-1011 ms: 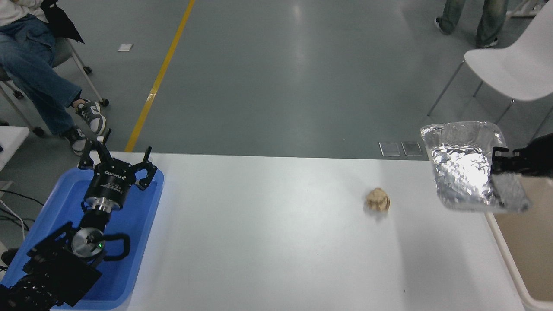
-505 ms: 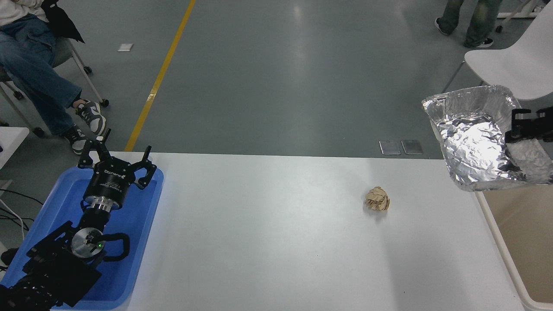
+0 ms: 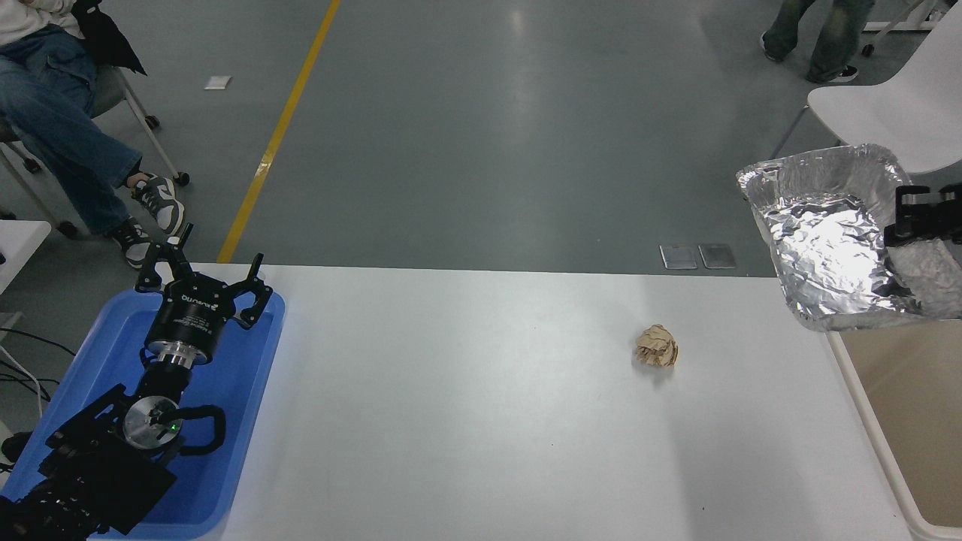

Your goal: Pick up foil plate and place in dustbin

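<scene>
Head view: right gripper (image 3: 909,218) cut off, apparently clamping foil plate (image 3: 823,240).

bright, even overhead light | glare on foil plate (image 3: 827,240) | soft shadows | sharp focus

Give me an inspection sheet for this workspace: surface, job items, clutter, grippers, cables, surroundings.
Surface: white table, bare apart from two items.
Job's things: foil plate held in the air, tilted, above the dustbin's far end; dustbin at the table's right edge, nothing seen inside the part in view.
Clutter: crumpled paper ball on the table, right of centre; blue tray at the left edge.
Grippers: right gripper shut on the plate's right rim; left gripper parked over the blue tray, fingers open.
Cables: black cables on the floor left of the tray.
Surroundings: seated person far left, standing person far right, white chair, yellow floor line.
</scene>
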You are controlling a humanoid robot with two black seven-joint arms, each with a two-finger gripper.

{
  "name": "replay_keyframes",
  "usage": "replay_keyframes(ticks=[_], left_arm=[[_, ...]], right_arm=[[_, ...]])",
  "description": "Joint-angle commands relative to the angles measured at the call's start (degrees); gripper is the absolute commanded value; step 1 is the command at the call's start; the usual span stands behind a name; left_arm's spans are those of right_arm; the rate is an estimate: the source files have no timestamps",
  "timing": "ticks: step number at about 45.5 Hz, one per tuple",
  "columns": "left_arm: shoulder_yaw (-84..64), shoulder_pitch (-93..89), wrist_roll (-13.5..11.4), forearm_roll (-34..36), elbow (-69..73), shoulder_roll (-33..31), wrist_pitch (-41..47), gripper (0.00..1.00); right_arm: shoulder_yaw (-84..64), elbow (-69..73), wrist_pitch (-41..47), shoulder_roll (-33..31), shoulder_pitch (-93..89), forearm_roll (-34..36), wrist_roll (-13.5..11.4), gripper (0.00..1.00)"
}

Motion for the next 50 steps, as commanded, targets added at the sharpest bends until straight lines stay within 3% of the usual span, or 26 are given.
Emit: replay_keyframes(ticks=[1,16,28,50], left_arm=[[0.0,0.0,0.0,0.0,0.0,0.0,0.0,1.0],[0.0,0.0,0.0,0.0,-0.1,-0.1,0.0,1.0],[0.0,0.0,0.0,0.0,0.0,0.0,0.0,1.0],[0.0,0.0,0.0,0.0,0.0,0.0,-0.1,1.0]], right_arm=[[0.7,-10.2,-3.0,-0.2,-10.4,0.7,-0.1,0.0],[12.4,-38.7,-7.2,-0.9,-40.4,6.6,-0.1,0.0],[21.3,-53.8,-12.9,0.2,-61.0,11.2,-0.3,0.0],[37.3,-69.6,-25.6,13.1,-87.1,12.9,-2.9,0.0]])
